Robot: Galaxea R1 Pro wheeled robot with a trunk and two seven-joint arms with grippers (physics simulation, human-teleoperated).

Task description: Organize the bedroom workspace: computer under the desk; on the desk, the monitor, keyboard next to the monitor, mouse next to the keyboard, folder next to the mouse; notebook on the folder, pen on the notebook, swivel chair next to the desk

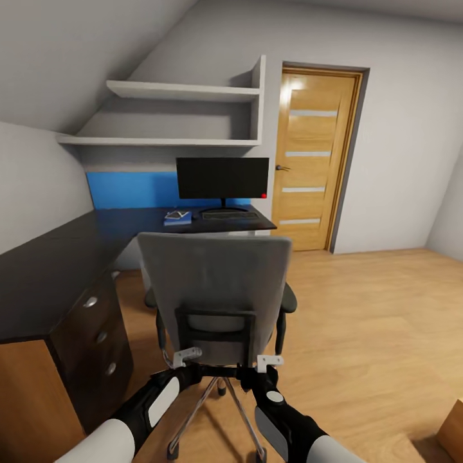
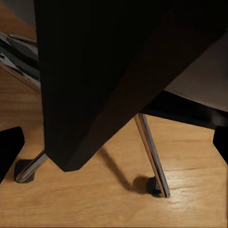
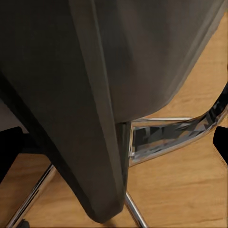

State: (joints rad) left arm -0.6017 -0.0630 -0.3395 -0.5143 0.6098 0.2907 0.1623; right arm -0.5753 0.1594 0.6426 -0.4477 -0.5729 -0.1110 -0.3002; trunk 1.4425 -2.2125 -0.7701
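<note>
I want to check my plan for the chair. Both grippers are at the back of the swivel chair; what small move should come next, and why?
Probably a gentle push forward. The left gripper and right gripper sit at the lower edge of the swivel chair backrest, and bare wood floor separates the chair from the desk under the monitor.

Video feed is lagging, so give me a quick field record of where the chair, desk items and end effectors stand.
chair: grey swivel chair in front of desk, back toward robot
desk: black top, L-shaped
monitor: upright on desk
keyboard: below monitor
folder: blue, on desk left of keyboard
left end effector: at chair back's lower edge
right end effector: same, other side
grip: cannot tell
</note>
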